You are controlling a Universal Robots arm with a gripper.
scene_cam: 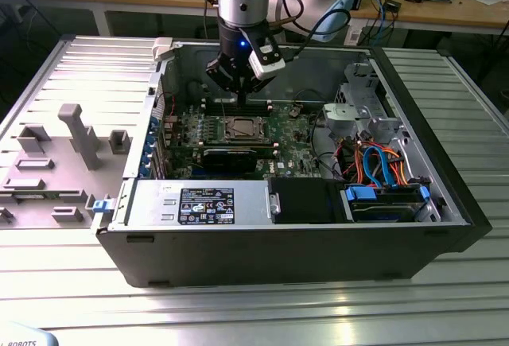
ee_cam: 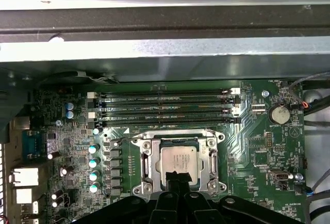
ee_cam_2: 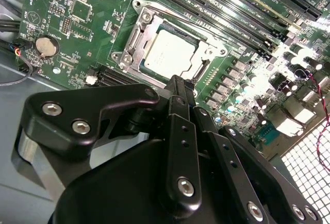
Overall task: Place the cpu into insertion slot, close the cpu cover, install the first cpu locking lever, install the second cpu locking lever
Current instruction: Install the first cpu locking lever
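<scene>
The cpu point(ee_cam_2: 166, 54) point(ee_cam: 178, 161), a dull silver square, lies in the insertion slot point(scene_cam: 241, 129) on the green motherboard. The cpu cover point(ee_cam_2: 138, 41) point(ee_cam: 147, 163), a silver frame, lies flat around the chip in both wrist views. Thin levers run along the socket's sides; whether they are latched I cannot tell. My gripper point(scene_cam: 236, 91) point(ee_cam_2: 178, 82) point(ee_cam: 178, 176) hangs just above the socket's edge. Its black fingers are shut together with nothing between them, and their tip overlaps one edge of the chip in both wrist views.
Memory slots point(ee_cam: 165, 105) and a coin battery point(ee_cam: 280, 114) flank the socket. A long black card point(scene_cam: 231, 157), the power supply point(scene_cam: 199, 203) and a drive bay with blue and orange cables point(scene_cam: 382, 171) fill the case. A grey fixture tray point(scene_cam: 56, 163) lies at the exterior view's left.
</scene>
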